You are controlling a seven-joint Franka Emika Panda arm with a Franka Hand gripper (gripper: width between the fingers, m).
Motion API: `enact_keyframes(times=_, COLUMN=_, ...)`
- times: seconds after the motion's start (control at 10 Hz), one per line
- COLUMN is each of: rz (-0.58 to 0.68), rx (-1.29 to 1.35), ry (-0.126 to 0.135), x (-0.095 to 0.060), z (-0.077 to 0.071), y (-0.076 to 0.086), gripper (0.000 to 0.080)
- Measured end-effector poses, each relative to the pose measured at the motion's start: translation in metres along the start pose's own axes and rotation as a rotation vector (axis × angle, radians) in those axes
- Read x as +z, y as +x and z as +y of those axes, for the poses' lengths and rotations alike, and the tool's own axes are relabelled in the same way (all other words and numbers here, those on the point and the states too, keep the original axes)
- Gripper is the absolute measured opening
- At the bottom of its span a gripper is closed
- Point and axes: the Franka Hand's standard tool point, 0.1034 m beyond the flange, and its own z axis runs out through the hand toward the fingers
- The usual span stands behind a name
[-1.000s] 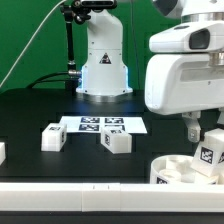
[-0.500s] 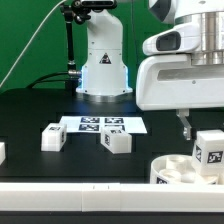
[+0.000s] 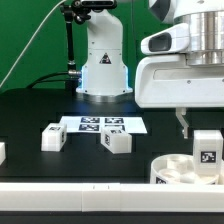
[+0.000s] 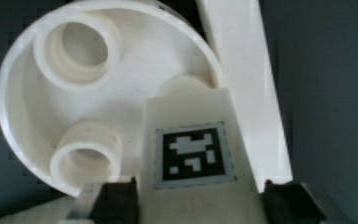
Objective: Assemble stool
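Observation:
My gripper [image 3: 199, 134] hangs at the exterior view's right, shut on a white blocky stool leg [image 3: 207, 147] whose tag faces the camera. The leg hovers upright just over the round rimmed seat [image 3: 172, 171], which lies at the front right. In the wrist view the leg [image 4: 195, 130] runs between my two dark fingers [image 4: 108, 200], and the seat [image 4: 78, 95] shows two round sockets beneath it. Whether the leg touches the seat I cannot tell. Two more legs [image 3: 53, 137] [image 3: 117, 142] lie loose near the table's middle.
The marker board [image 3: 100, 125] lies flat behind the loose legs. The arm's white base [image 3: 104, 66] stands at the back. A white rail [image 3: 70, 198] runs along the front edge, seen also as a white rail [image 4: 247, 60] beside the seat. A small white piece [image 3: 2, 152] shows at the left edge.
The gripper has stayed at the same height with the leg, and the leg has turned from tilted to nearly upright over the seat. The loose legs have not moved.

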Motion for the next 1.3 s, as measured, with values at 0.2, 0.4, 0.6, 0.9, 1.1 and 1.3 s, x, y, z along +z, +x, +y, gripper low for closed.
enact_keyframes(times=0.2, rz=-0.002, rx=0.08, ry=0.004, x=-0.0001, z=0.0004, y=0.0003, gripper=0.034)
enact_keyframes(times=0.4, rz=-0.008, rx=0.249, ry=0.012, x=-0.0002, z=0.0004, y=0.0002, gripper=0.034)
enact_keyframes(times=0.6, rz=-0.02, rx=0.446, ry=0.022, x=0.0003, z=-0.0018, y=-0.0038, gripper=0.034)
enact_keyframes(times=0.9, rz=-0.033, rx=0.76, ry=0.038, x=0.0008, z=-0.0079, y=-0.0074, gripper=0.034)
enact_keyframes(times=1.1, rz=-0.053, rx=0.935, ry=0.059, x=0.0007, z=-0.0081, y=-0.0068, gripper=0.034)
enact_keyframes(times=1.3, rz=-0.081, rx=1.122, ry=0.073, x=0.0008, z=-0.0082, y=-0.0071, gripper=0.034)
